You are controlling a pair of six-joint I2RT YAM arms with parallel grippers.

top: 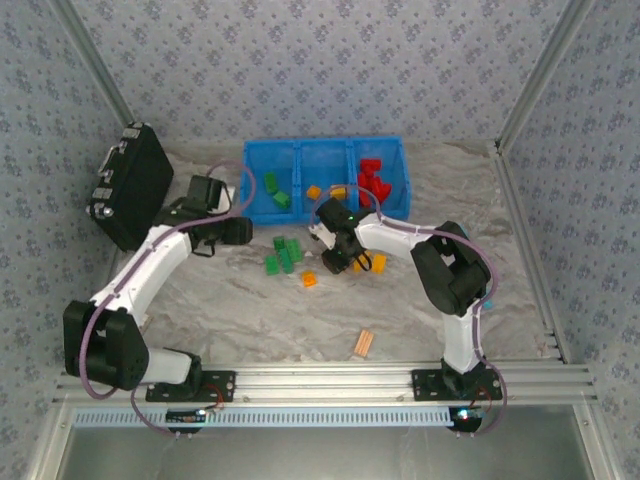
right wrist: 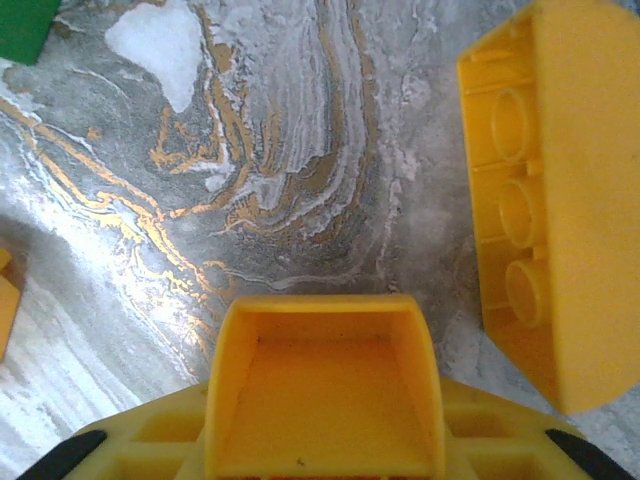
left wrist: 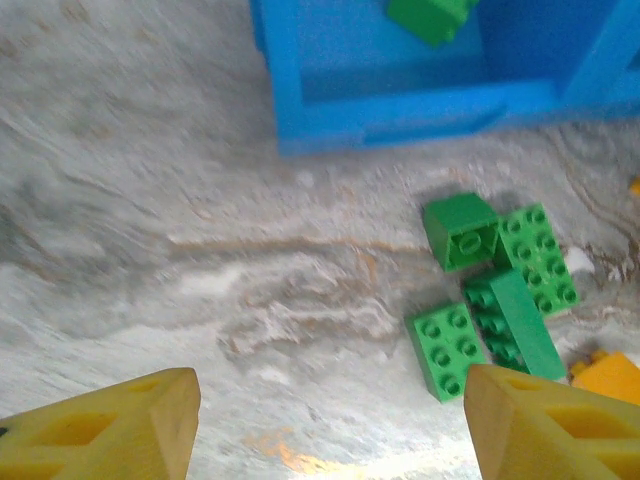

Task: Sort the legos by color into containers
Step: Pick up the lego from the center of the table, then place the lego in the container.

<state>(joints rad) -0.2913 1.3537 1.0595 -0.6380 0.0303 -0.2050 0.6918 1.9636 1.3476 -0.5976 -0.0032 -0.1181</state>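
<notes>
Four green studded legos (left wrist: 500,300) near blue containers (left wrist: 400,115); left tool (left wrist: 330,420) spread, right tool (top: 338,262) state unclear

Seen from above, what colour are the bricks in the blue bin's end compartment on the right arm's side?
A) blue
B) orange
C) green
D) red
D: the red bricks lie in that end compartment of the blue bin, while green bricks lie at the opposite end.

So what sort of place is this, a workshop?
Probably a robot test cell: left arm and right arm bolted to a metal rail, patterned walls around the table, toy bricks beside a blue bin for sorting.
</notes>
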